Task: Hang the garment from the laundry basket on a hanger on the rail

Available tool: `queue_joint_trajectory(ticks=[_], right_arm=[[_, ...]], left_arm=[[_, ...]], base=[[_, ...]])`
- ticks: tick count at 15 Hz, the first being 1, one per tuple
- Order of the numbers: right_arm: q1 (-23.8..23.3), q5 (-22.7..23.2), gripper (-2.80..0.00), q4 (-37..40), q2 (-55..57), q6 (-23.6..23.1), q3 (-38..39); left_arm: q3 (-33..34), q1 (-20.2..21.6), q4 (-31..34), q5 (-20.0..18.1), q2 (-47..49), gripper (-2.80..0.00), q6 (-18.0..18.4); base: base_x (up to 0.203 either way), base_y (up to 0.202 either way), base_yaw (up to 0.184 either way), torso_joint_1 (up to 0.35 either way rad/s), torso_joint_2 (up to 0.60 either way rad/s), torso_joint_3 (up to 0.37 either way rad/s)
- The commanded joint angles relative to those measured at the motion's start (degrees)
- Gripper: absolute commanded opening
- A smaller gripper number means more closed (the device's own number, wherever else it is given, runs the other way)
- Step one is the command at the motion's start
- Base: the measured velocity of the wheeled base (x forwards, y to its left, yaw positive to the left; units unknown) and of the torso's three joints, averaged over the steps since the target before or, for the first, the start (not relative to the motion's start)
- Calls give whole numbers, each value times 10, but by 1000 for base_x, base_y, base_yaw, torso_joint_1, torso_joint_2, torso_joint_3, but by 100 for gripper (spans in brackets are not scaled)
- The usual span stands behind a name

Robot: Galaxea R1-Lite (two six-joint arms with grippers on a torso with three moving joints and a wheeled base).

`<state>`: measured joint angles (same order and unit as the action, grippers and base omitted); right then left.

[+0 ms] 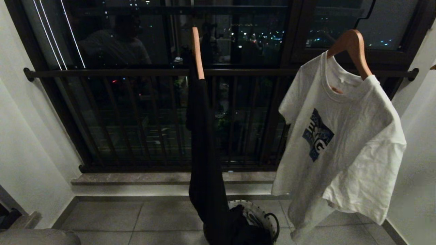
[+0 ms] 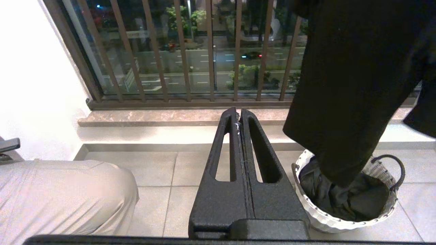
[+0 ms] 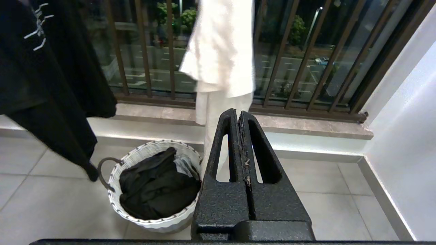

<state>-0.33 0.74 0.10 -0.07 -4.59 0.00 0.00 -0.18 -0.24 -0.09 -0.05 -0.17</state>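
Both tools clenched, empty: left tool (image 2: pixel 240 117), right tool (image 3: pixel 237 117) | parked | basket (image 3: pixel 115 177) at 6 o'clock holds dark garment (image 3: pixel 153 190), awaiting pickup.

white woven laundry basket (image 3: pixel 155 217) on floor tiles, dark garment (image 3: pixel 156 187) inside

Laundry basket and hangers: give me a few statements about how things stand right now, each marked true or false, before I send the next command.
1. The laundry basket holds dark clothing. True.
2. The white T-shirt lies on the floor. False: it hangs on a wooden hanger.
3. The right gripper is shut and holds nothing. True.
4. The left gripper grips the black garment. False: it is shut on nothing, apart from the garment.
5. The basket has tipped over. False: it stands upright on the tiled floor.
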Motion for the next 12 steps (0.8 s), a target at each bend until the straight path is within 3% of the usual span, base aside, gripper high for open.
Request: queue_joint_trajectory(ticks=[1,12], right_arm=[[0,0,-280,0,1,-1,0],[0,0,-280,1,1,1,0]], left_arm=[[1,0,0,0,0,-280,0],[1,0,0,0,0,-280,0]], base=[[0,0,0,0,0,0],[0,0,0,0,0,0]])
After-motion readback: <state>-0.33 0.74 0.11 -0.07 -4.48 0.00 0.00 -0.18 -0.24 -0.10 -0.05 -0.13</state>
